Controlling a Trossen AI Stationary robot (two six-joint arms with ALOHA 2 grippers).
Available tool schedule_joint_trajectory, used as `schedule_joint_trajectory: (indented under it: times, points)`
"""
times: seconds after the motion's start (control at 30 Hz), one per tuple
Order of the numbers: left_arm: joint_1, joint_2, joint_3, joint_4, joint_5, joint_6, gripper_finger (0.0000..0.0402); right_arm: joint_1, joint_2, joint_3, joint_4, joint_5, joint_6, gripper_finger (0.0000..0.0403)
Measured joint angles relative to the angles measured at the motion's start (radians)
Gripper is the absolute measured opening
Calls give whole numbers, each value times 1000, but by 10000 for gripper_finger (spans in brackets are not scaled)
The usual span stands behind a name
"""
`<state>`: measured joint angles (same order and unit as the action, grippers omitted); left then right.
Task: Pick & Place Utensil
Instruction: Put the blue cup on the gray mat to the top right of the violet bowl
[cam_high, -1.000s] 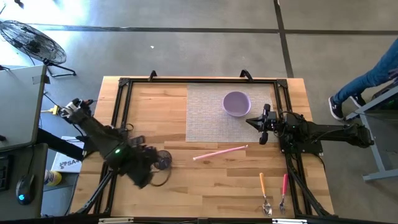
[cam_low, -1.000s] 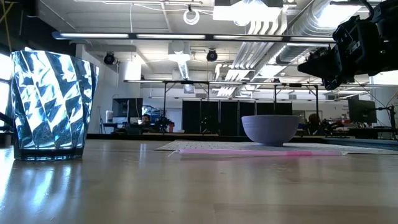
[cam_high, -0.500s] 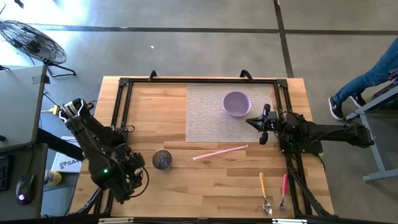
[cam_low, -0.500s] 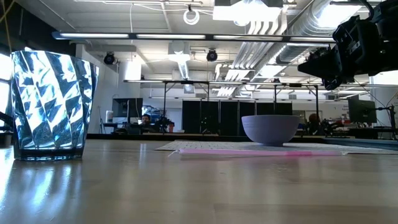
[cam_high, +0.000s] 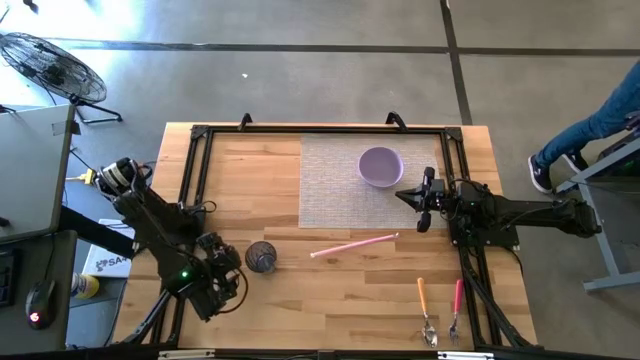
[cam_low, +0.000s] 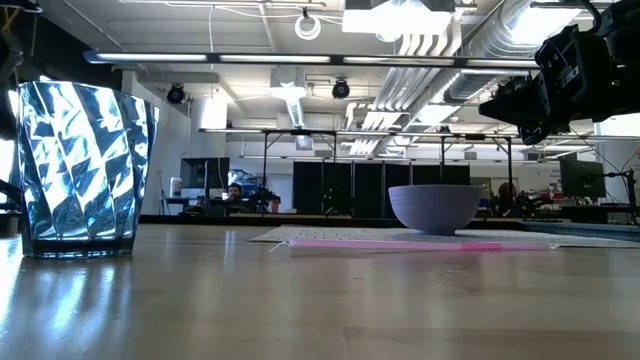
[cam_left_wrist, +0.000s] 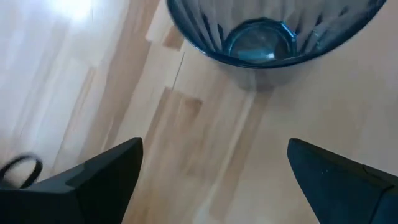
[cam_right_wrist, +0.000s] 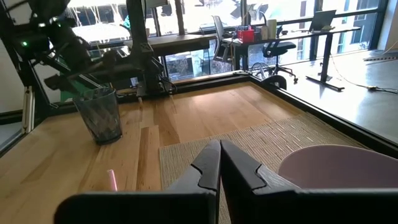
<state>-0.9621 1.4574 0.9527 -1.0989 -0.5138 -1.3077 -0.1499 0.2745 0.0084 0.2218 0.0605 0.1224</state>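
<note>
A blue faceted glass cup (cam_high: 261, 257) stands upright on the wooden table, at the near left; it also shows in the low view (cam_low: 85, 170). My left gripper (cam_high: 232, 274) is just to the left of the cup, open and empty; in its wrist view the cup (cam_left_wrist: 273, 31) lies ahead of the spread fingers (cam_left_wrist: 211, 174). A pink stick-like utensil (cam_high: 353, 245) lies flat on the table near the woven placemat (cam_high: 340, 190). A lilac bowl (cam_high: 381, 166) sits on the placemat. My right gripper (cam_high: 420, 196) is shut and empty, above the table beside the bowl.
A spoon with an orange handle (cam_high: 423, 300) and a fork with a pink handle (cam_high: 456, 305) lie near the table's near right edge. A black frame (cam_high: 195, 180) borders the work area. A person's legs (cam_high: 590, 125) show beyond the right side.
My left gripper has drawn back from the glass cup toward the table's near left, then come a little way back toward it. The cup has stayed upright in place. My right arm has kept still.
</note>
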Motion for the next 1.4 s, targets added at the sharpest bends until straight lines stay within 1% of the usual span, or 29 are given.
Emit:
schedule_joint_trajectory:
  times: [0.1,0.3,0.53,0.6,0.77,0.9,1.03,1.13,1.4]
  points:
    - [-19,0,-82,155,-57,47,395,0,0,0,0,0,0,3]
    - [-33,0,-218,395,-151,84,395,0,0,0,0,0,0,2]
    - [-33,0,-326,660,-291,167,395,0,0,0,0,0,0,2]
    - [-33,0,-349,721,-316,201,395,0,0,0,0,0,0,1]
    - [-33,0,-395,834,-390,264,395,0,0,0,0,0,0,4]
    - [-33,0,-428,903,-420,269,395,0,0,0,0,0,0,4]
    - [-33,1,-456,1006,-449,330,395,0,0,0,0,0,0,1]
    - [-33,1,-473,1080,-492,385,395,0,0,0,0,0,0,2]
    - [-33,1,-479,1113,-503,410,395,0,0,0,0,0,0,3]
